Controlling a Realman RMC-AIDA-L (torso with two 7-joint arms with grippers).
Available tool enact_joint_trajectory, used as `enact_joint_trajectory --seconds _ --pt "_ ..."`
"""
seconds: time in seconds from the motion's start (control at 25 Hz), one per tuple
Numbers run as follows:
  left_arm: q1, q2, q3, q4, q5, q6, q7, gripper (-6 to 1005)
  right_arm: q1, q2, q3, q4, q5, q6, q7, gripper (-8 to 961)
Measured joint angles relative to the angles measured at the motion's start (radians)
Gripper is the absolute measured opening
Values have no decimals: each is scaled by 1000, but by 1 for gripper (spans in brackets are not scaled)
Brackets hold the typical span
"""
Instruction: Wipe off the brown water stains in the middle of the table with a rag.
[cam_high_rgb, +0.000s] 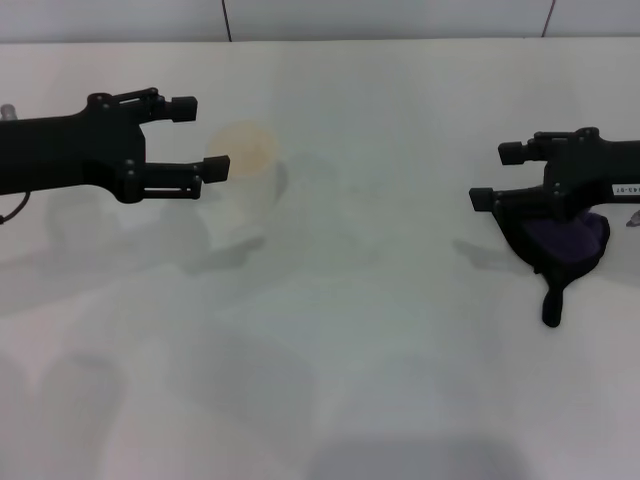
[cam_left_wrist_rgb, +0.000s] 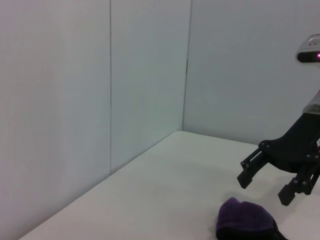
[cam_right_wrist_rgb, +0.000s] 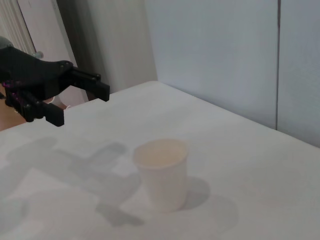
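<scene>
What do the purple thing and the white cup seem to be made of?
The rag looks like soft, matte cloth: in the left wrist view it sits in a rounded, fuzzy-looking lump. The cup seems to be thin paper, white and dull outside, with a thin rim and a tan-tinted inside. Both sit on the table, which looks smooth.

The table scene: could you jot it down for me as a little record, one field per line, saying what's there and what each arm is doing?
Table: white tabletop
Cup: white paper cup, upright, tan-tinted inside, on the robot's left side
Rag: dark purple cloth with a black tail, lying on the table at the robot's right
Brown stain: none can be made out on the table
Left gripper: open, empty, held beside the cup
Right gripper: open, empty, held over the rag, not gripping it
</scene>
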Motion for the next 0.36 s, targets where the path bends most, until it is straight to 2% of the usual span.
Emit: enact_joint_trajectory --seconds 0.36 --pt "0 0 0 0 -1 0 -1 880 1 0 -1 2 -3 1 2 775"
